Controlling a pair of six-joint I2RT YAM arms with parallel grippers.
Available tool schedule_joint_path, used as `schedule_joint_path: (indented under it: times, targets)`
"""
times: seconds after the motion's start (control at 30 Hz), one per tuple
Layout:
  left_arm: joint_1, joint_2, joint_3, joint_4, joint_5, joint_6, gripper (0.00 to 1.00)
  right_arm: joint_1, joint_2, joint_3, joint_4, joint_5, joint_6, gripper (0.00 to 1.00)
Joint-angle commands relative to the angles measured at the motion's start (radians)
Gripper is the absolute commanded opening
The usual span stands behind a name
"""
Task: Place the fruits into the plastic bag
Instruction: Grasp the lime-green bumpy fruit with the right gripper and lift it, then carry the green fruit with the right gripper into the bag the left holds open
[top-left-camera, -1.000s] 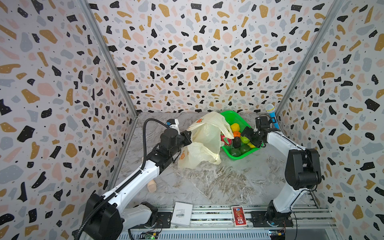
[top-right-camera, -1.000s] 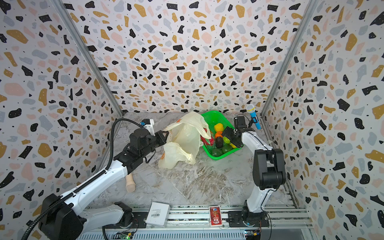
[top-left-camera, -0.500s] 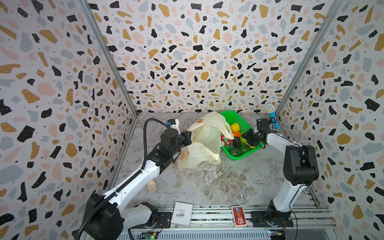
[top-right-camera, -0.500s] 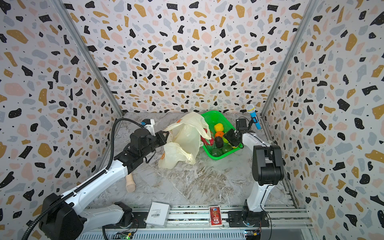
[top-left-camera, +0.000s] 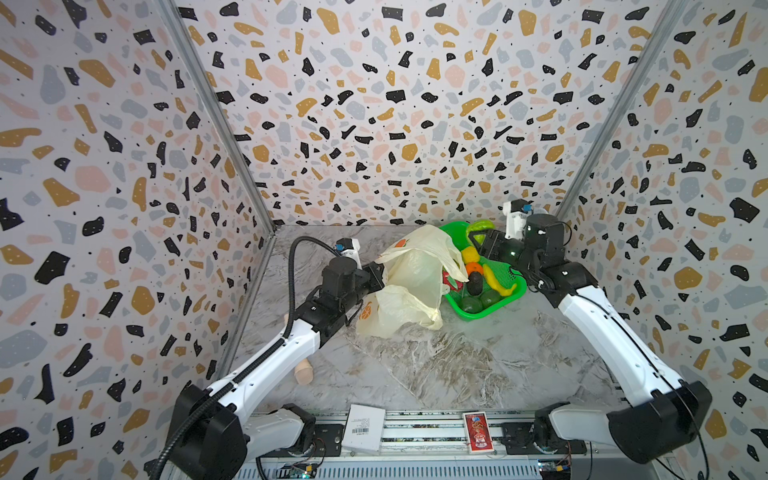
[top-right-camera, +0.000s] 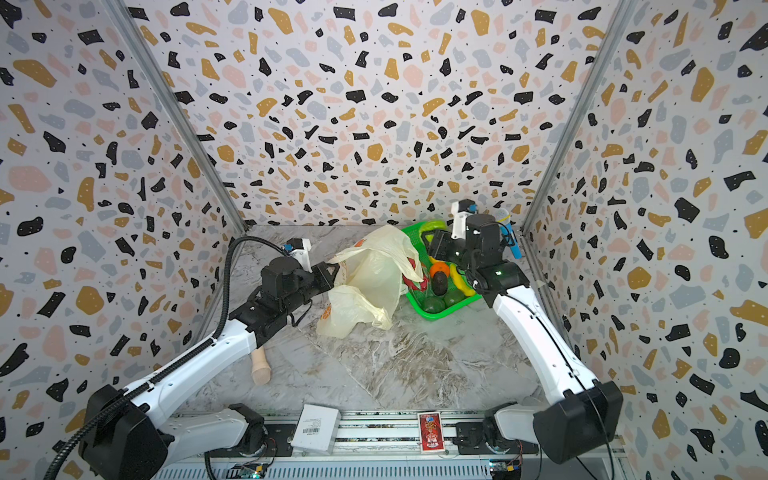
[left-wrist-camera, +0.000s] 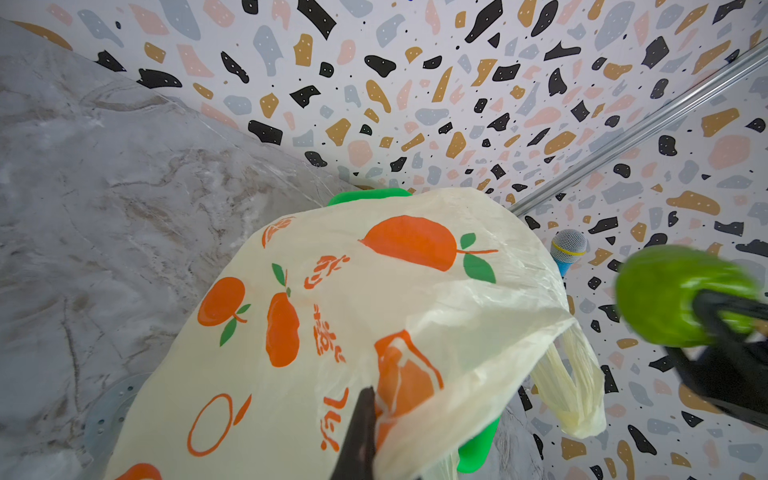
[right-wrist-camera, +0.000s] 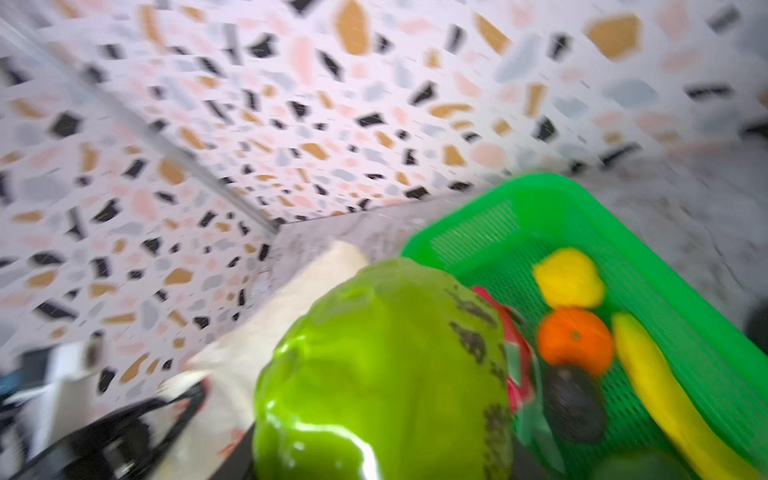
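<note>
- The left gripper (top-left-camera: 379, 274) has its jaws closed on an edge of the thin, pale yellow plastic bag (top-left-camera: 415, 286) printed with orange fruits. The bag stands raised off the marbled grey surface (top-left-camera: 436, 365) and overlaps the near-left rim of the bright green mesh plastic basket (top-left-camera: 492, 308).
- The right gripper (top-left-camera: 478, 237) grips a bumpy, glossy light green toy fruit (top-left-camera: 480, 226) in its jaws, above the basket's far end and just beside the bag's top.
- The widest open stretch lies in front of bag and basket, between the two arms; the basket sits near the back right corner.
- In the basket lie a lumpy yellow fruit (right-wrist-camera: 569, 278), a round orange fruit (right-wrist-camera: 575, 336), a blackish avocado (right-wrist-camera: 575, 405), a yellow banana (right-wrist-camera: 665, 395) and dark green fruits (top-left-camera: 471, 304). A red-pink fruit (top-left-camera: 451, 282) is half hidden behind the bag.
- The bag's inside cannot be seen. The right wrist view is blurred, and the held fruit hides the jaws there.
- A pale wooden peg (top-left-camera: 303, 372) lies partly under the left arm.
- A blue toy microphone (top-right-camera: 509, 232) leans in the back right corner; terrazzo-patterned walls (top-left-camera: 374, 104) enclose three sides.
</note>
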Motion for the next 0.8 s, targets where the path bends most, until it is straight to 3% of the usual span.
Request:
schedule_joint_path:
  times: [0.0, 0.13, 0.33, 0.63, 0.77]
  targets:
    - [0.005, 0.007, 0.024, 0.048, 0.030, -0.018, 0.00, 0.113, -0.026, 0.035, -0.010, -0.001, -0.138, 0.30]
    - [0.005, 0.013, 0.045, 0.088, 0.097, -0.095, 0.00, 0.210, 0.057, 0.108, -0.057, -0.093, -0.142, 0.31]
    - [0.005, 0.038, 0.114, 0.203, 0.233, -0.249, 0.00, 0.223, 0.198, 0.235, -0.173, -0.123, -0.125, 0.32]
    - [0.004, 0.039, 0.080, 0.276, 0.257, -0.366, 0.00, 0.227, 0.381, 0.442, -0.395, -0.145, -0.196, 0.34]
    - [0.004, 0.046, 0.075, 0.227, 0.226, -0.337, 0.00, 0.245, 0.325, 0.409, -0.335, -0.114, -0.207, 0.34]
